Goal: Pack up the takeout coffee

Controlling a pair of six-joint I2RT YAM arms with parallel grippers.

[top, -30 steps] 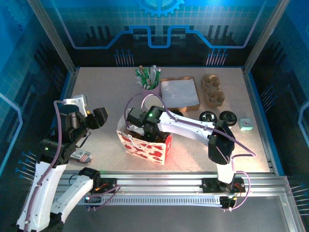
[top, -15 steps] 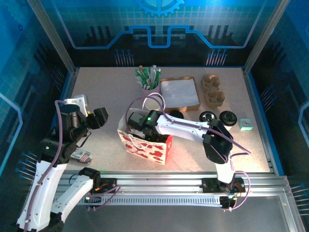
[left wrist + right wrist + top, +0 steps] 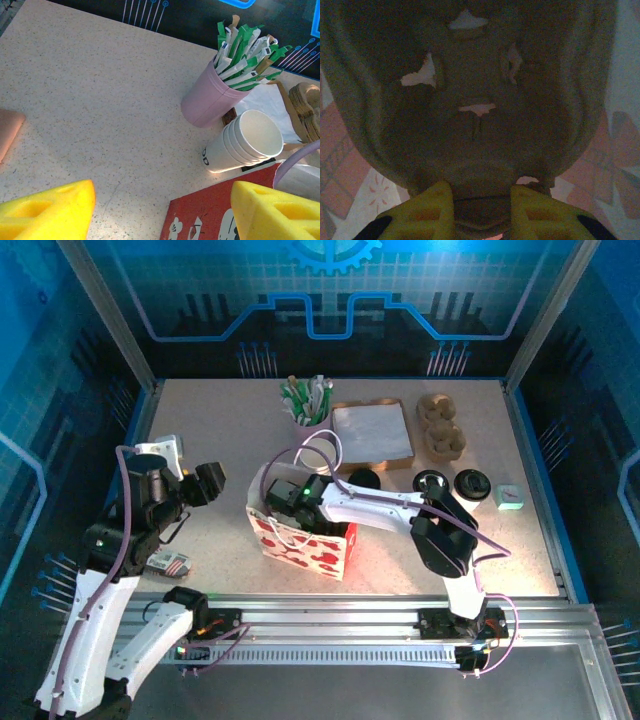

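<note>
A red and white gift bag [image 3: 300, 545] stands open at the table's front centre. My right gripper [image 3: 287, 503] reaches down into it. In the dim right wrist view my right gripper [image 3: 481, 210] is shut on the edge of a dark brownish moulded piece [image 3: 470, 90] with cut-outs, apparently a cup carrier. A round black lid [image 3: 362, 478] shows just behind the bag; whether the takeout coffee's cup is under it I cannot tell. My left gripper [image 3: 205, 483] hangs open left of the bag. In the left wrist view the left gripper [image 3: 162, 210] holds nothing above the bag's corner [image 3: 210, 215].
A stack of nested white cups [image 3: 245, 142] stands upright by the pink cup of green-white sticks [image 3: 210, 102]. Behind are a wooden tray of napkins [image 3: 372, 432] and brown carriers [image 3: 441, 425]. Two black lids [image 3: 432, 480] [image 3: 470, 483] and a teal packet [image 3: 511, 497] lie right.
My right arm has sunk lower and a little left, taking its gripper deeper into the bag. The left arm has stayed put.
</note>
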